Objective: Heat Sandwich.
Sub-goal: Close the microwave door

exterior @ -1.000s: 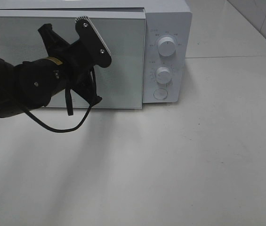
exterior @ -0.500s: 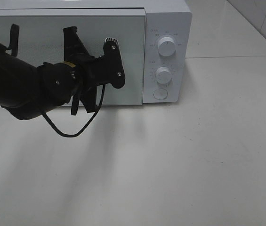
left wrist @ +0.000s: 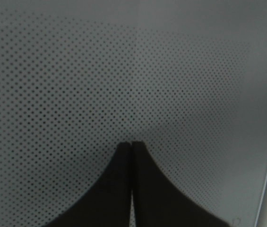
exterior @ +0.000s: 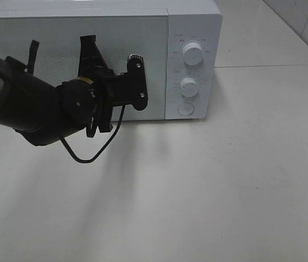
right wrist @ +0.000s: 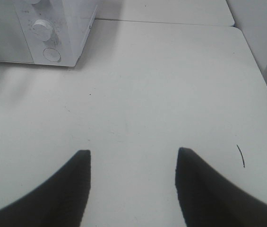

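The white microwave point(exterior: 194, 22) stands at the back of the table, and its dotted glass door point(exterior: 143, 49) lies flush with the front. My left gripper point(exterior: 90, 43) is shut and empty, with its tips right at the door glass; the left wrist view shows the closed fingertips point(left wrist: 132, 144) against the dotted pane point(left wrist: 124, 71). My right gripper point(right wrist: 132, 153) is open and empty above the bare table, to the right of the microwave point(right wrist: 72, 28). The sandwich and its pink plate are out of view.
Two round knobs point(exterior: 192, 53) point(exterior: 189, 85) and a round button point(exterior: 185, 108) sit on the microwave's right panel. The white table point(exterior: 224, 180) stretches in front. A second table top point(exterior: 268, 38) lies behind to the right.
The microwave door has swung from ajar to flush. My left arm has moved right and in towards the door.
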`<state>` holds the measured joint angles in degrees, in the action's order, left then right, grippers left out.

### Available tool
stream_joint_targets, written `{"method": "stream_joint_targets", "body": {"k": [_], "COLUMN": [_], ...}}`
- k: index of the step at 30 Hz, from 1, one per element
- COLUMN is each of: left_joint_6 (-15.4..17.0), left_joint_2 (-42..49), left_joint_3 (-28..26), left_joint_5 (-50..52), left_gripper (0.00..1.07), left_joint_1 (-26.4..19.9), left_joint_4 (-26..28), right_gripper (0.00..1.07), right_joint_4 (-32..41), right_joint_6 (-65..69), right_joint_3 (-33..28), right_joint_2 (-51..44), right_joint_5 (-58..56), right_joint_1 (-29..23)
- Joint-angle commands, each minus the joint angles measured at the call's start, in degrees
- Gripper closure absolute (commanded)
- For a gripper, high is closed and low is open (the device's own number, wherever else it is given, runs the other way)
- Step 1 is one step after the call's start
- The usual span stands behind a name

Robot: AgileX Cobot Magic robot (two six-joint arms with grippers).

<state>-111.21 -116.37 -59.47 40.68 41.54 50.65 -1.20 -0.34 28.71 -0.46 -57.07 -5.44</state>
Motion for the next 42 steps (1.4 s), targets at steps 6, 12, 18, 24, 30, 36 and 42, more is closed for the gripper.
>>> {"method": "stream_joint_targets", "body": {"k": [6,12,18,24,30,36,42], "left_joint_6": [0.06,1.89,7.45,7.85,3.55,0.29,1.32], "left_joint_2": [0.52,4.30,9.40,16.21,21.89,27.67,31.00], "left_joint_3": [-2.69,-2.64,-2.64,-2.41,-0.80,3.72,5.84], "left_joint_5": [11.00,3.09,-7.05,-17.13,-27.96,-35.07,-38.16], "left_gripper": [1.07,1.07,1.07,1.07,1.07,1.07,1.07], "left_joint_1": [-1.66,0.92,1.03,0.97,0.97,0.97,0.80], "left_joint_4": [5.67,15.13,24.58,36.90,47.90,53.40,53.40], "right_gripper": [0.53,0.53,0.53,0.53,0.53,0.53,0.53], "right_joint_4": [-0.23,-0.23,-0.23,-0.23,-0.23,-0.23,-0.23], "right_joint_6": [0.34,0.34,0.34,0.34,0.34,0.34,0.34], "right_joint_3": [-0.11,-0.11,-0.11,-0.11,-0.11,-0.11,-0.11], "right_joint_2": [-1.32,-1.32,-1.32,-1.32,-1.32,-1.32,-1.32], "right_joint_5": [-0.06,-0.06,-0.06,-0.06,-0.06,-0.06,-0.06], "right_joint_1": [0.29,0.29,0.29,0.29,0.29,0.29,0.29]}}
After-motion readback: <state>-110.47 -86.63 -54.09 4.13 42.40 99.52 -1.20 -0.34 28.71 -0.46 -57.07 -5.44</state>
